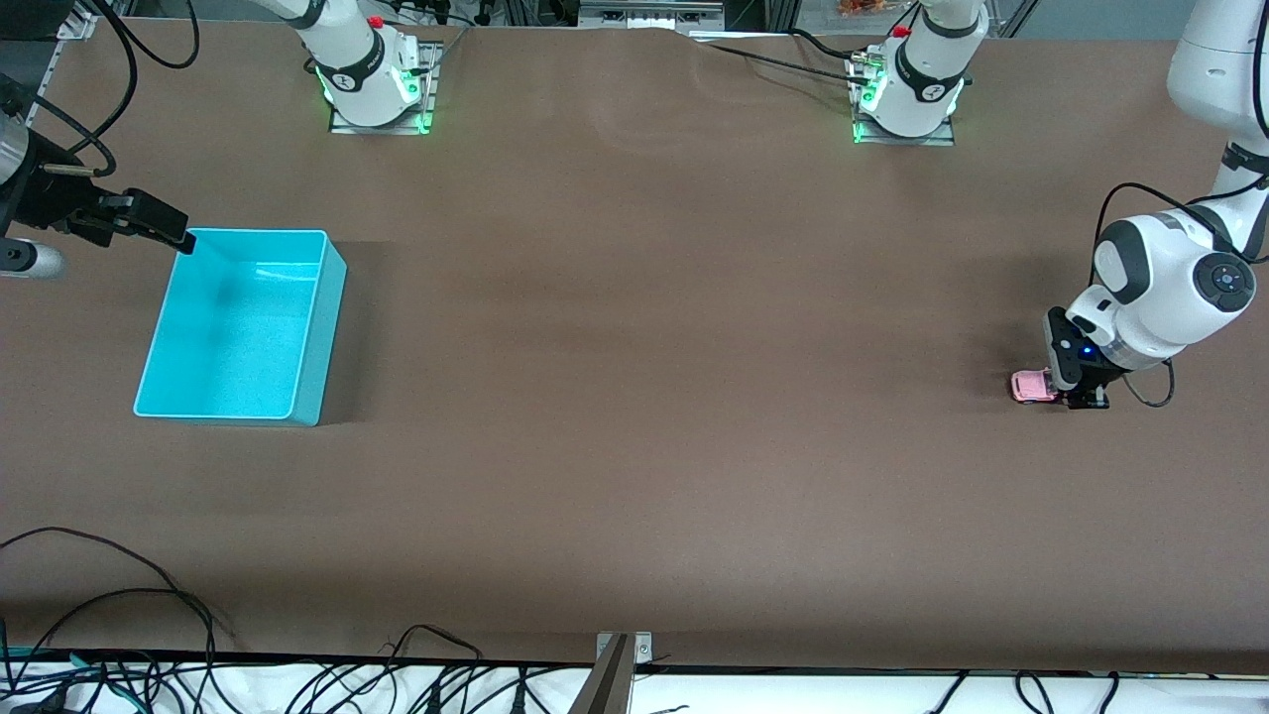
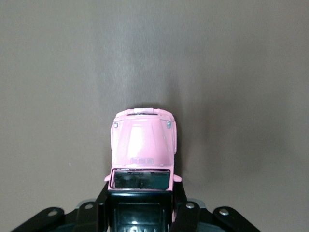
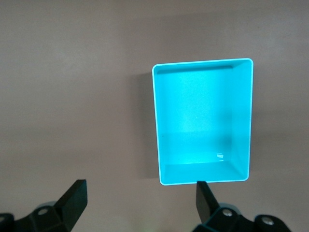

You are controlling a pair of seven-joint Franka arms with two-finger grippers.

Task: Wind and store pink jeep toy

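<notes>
**Left end effector clamped on jeep, storing not begun**

Left end effector (image 1: pixel 1083 397) down at desk level near the left arm's edge of the desk (image 1: pixel 634 476), clenched on the rear of the pink jeep toy (image 1: pixel 1033 386). In left wrist view, black fingers (image 2: pixel 181 212) pressed against both sides of the cabin, pink hood projecting clear ahead. Wheels apparently on or just at the desk surface; cannot confirm contact.

Right end effector (image 1: pixel 164 230) waiting over the desk by the turquoise bin (image 1: pixel 312 387), at the bin's corner toward the robot bases; fingers spread wide, holding nothing.

Bin near the right arm's edge, empty, well apart from the jeep.

Progress, as judged: grasp secured; consistent with start of winding, though whether any winding is done cannot be told. Left to do: carry across the desk, place in bin.
</notes>
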